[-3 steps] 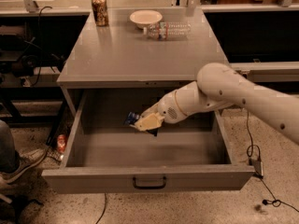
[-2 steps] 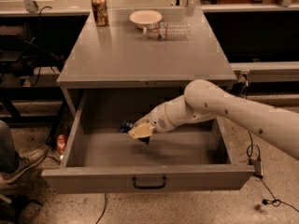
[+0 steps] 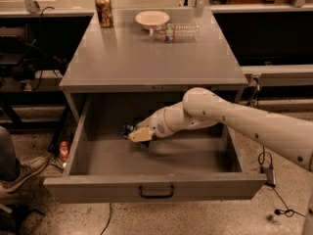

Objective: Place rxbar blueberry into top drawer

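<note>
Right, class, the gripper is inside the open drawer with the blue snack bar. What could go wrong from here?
1. The rxbar blueberry sticks out from the tip of the gripper, low inside the top drawer; the opening gripper might let it slip and land on edge.
2. The arm passes close under the cabinet top; lifting out steeply might knock its front edge.

**Inspector:** Arm (image 3: 244,124) finish?
**Assistant:** Smooth off-white shell throughout. One rounded, bulbous joint housing and thick tapering segments. Small dark dots are spaced along the casing.
**Inspector:** Wrist?
**Assistant:** Same pale casing, crossed by a thin darker seam.
**Inspector:** Gripper (image 3: 139,134)?
**Assistant:** Tan end, duller than the arm. It sits inside the drawer (image 3: 156,187), opening to release the bar (image 3: 126,129).
</note>
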You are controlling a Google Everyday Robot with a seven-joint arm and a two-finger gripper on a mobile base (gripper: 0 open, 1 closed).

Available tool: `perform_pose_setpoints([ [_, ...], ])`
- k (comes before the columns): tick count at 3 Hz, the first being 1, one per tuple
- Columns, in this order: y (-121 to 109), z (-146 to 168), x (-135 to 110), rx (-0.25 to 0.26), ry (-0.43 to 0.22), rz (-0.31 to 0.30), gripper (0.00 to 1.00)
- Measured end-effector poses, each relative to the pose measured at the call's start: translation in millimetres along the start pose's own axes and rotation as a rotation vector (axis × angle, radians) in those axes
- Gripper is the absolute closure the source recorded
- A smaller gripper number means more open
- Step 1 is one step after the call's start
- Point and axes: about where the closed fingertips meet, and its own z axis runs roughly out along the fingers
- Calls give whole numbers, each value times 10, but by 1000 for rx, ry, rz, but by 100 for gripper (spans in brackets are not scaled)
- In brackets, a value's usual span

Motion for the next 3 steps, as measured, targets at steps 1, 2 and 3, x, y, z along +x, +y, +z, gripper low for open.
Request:
perform_pose_setpoints([
  [1, -72, 78, -108, 26, -27, -26, 51],
  [2, -83, 125, -170, 28, -44, -39, 28],
  [3, -68, 166, -221, 17, -66, -46, 5],
])
